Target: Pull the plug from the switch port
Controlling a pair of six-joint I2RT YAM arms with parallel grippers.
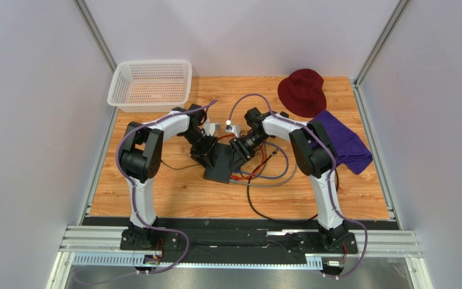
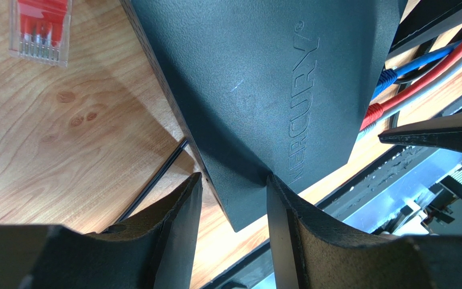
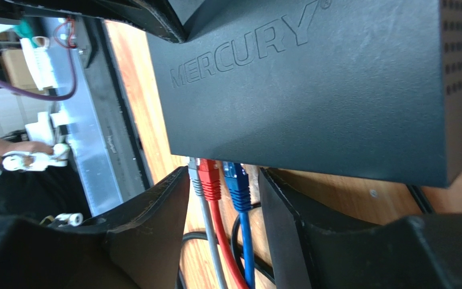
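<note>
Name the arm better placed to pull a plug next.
Right. The right claw straddles the grey, red and blue plugs at the switch port edge, jaws open. The left claw only brackets a switch corner, away from them.

Both arms rise from their bases, fold sharply at the elbow and reach inward, so the left arm [image 1: 155, 128] and the right arm [image 1: 289, 129] mirror each other with their wrists close together at the middle. The left gripper [image 2: 233, 179] tilts downward and toward the right arm, its two dark fingers [image 2: 176, 229] parted with a moderate gap between the tips. The right gripper [image 3: 222, 176] tilts downward and toward the left arm, its fingers [image 3: 155, 223] likewise standing apart by about the same gap.
</note>
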